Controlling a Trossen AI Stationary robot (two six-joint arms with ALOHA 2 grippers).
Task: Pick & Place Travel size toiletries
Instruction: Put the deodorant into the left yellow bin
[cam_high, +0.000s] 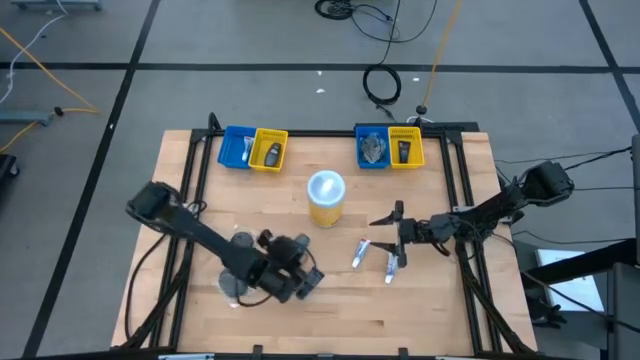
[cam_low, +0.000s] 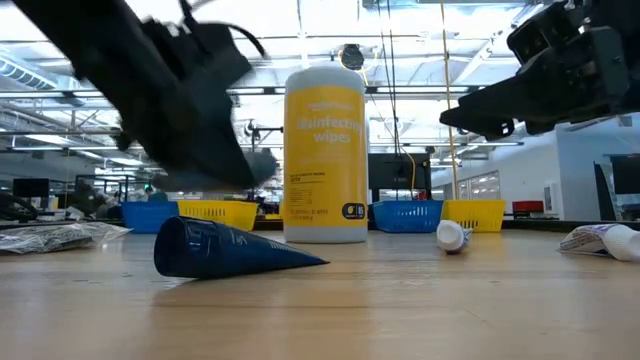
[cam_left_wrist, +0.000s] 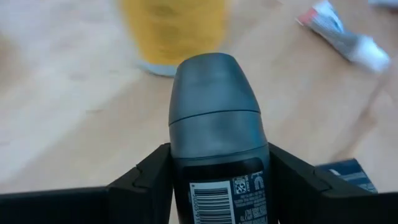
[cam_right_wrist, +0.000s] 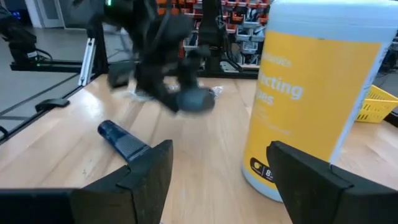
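Observation:
My left gripper (cam_high: 298, 276) hovers over the near middle of the table, shut on a small dark roll-on bottle (cam_left_wrist: 214, 124) with a grey domed cap. My right gripper (cam_right_wrist: 217, 163) is open and empty, right of the yellow wipes canister (cam_high: 326, 196). Two white tubes (cam_high: 360, 253) (cam_high: 391, 265) lie flat on the wood just near of it. A dark blue tube (cam_low: 230, 250) lies on its side beside the left gripper. Clear-wrapped discs (cam_high: 242, 240) (cam_high: 232, 287) rest on the table by the left arm. My left gripper pinches the bottle's black lower body (cam_left_wrist: 217, 177) between its two fingers (cam_left_wrist: 146, 180), one on each side. The grey cap end (cam_left_wrist: 208, 81) sticks out forward beyond the fingertips. The low view shows the gripper above the table, so the bottle is lifted clear.
The tall yellow canister (cam_right_wrist: 311, 93) stands mid-table between both grippers. Blue and yellow bins sit in pairs at the far edge (cam_high: 237, 147) (cam_high: 270, 150) (cam_high: 372, 147) (cam_high: 405, 147), with items inside. Bare wood lies toward the near right corner.

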